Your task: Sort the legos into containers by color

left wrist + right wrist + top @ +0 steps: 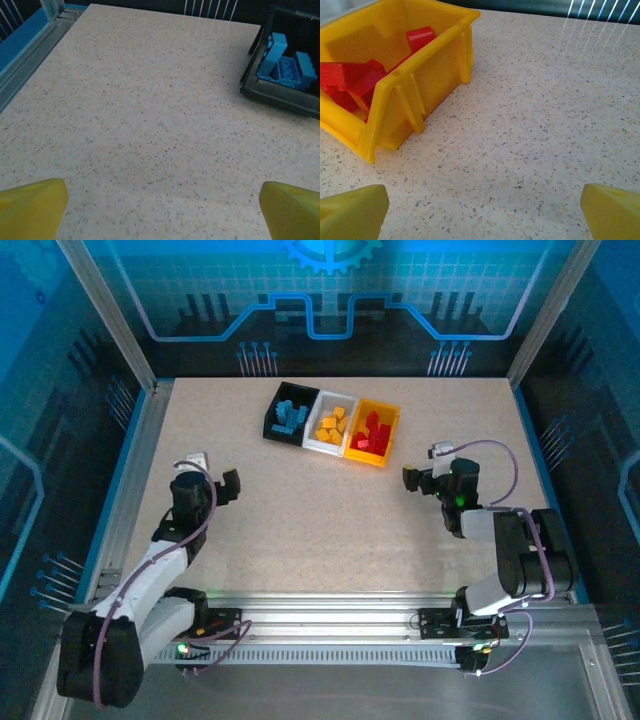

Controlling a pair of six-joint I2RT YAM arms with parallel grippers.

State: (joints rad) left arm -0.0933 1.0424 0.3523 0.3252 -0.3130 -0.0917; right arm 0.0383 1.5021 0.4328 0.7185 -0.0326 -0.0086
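Blue legos [288, 416]: heaped in the black bin [272, 412], left end of the joined row, far centre of the table.
Orange-yellow legos [333, 426]: in the white bin [322, 398], middle of the row.
Red legos [372, 433]: in the orange-yellow bin [365, 457], right end of the row; several tilted against its wall.
Progress: judged done or nearly so, with every brick in view inside a bin and sorted by colour.
Left gripper [163, 207]: spread wide, holding nothing, near-left of the black bin and well apart from it.
Right gripper [482, 207]: spread wide too, empty, near-right of the orange-yellow bin and apart from it.
Risk, bumping: a careless sweep toward the row could shove the light joined bins and spill the piles.
Risk, hidden brick: possibly one lying out of sight behind a bin wall or under an arm, so missed.
Risk, colour mix-up: orange-yellow bricks close in hue to the orange-yellow bin, inviting a wrong drop.
Table [300, 530]: pale speckled top, flat and matt.
Room: metal-framed enclosure with blue-lit patterned panels on the far side, left and right.
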